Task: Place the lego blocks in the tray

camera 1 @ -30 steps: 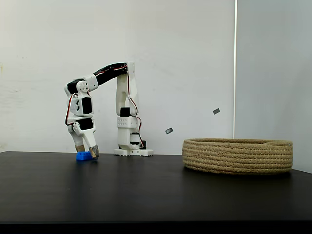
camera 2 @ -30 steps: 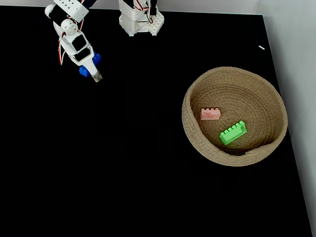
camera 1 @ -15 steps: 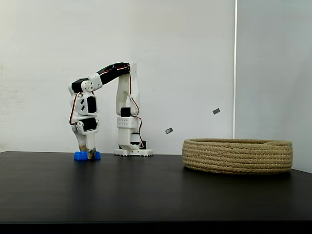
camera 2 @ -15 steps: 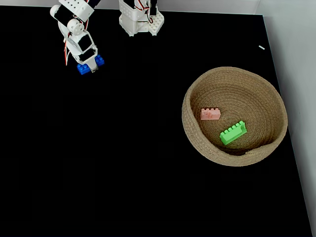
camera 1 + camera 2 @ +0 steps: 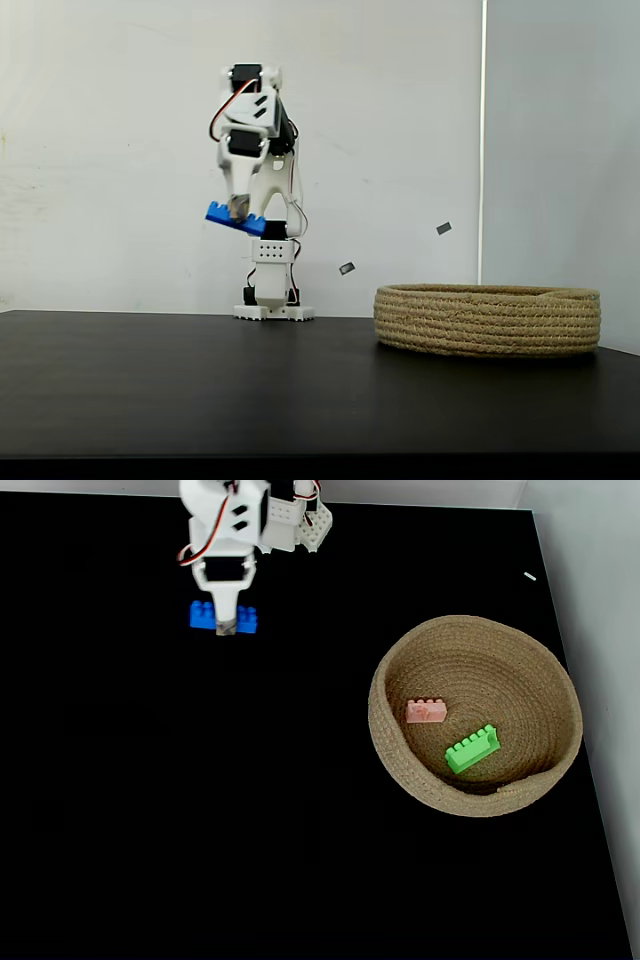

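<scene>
My gripper is shut on the blue lego block, holding it high above the black table in a fixed view from the side. From above, the block hangs crosswise under the fingers, well left of the tray. The tray, a round coiled rope basket, sits at the right. Inside it lie a pale pink lego block and a bright green lego block.
The arm's white base stands at the back of the black table. A white wall is behind, and the table's right edge runs close past the basket.
The gripper closed on the blue block on the table at the left, then lifted it high and swung right toward the base.
</scene>
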### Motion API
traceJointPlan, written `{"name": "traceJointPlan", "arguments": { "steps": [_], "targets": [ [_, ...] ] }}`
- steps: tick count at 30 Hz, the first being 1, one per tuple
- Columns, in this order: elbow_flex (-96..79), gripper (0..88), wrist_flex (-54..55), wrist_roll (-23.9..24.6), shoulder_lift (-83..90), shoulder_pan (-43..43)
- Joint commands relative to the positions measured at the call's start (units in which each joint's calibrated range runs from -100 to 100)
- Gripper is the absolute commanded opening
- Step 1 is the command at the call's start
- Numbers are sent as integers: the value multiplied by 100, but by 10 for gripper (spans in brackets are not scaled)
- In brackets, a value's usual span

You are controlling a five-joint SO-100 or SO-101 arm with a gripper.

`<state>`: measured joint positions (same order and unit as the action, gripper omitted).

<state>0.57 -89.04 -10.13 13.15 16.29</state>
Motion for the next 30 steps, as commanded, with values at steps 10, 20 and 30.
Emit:
{"name": "traceJointPlan", "arguments": {
  "steps": [10,20,30],
  "targets": [
    [-290,2,337,2056,1136,-3385],
    [-582,42,1661,2071,405,-3879],
    [-956,209,2352,1768,560,-3945]
  ]
}}
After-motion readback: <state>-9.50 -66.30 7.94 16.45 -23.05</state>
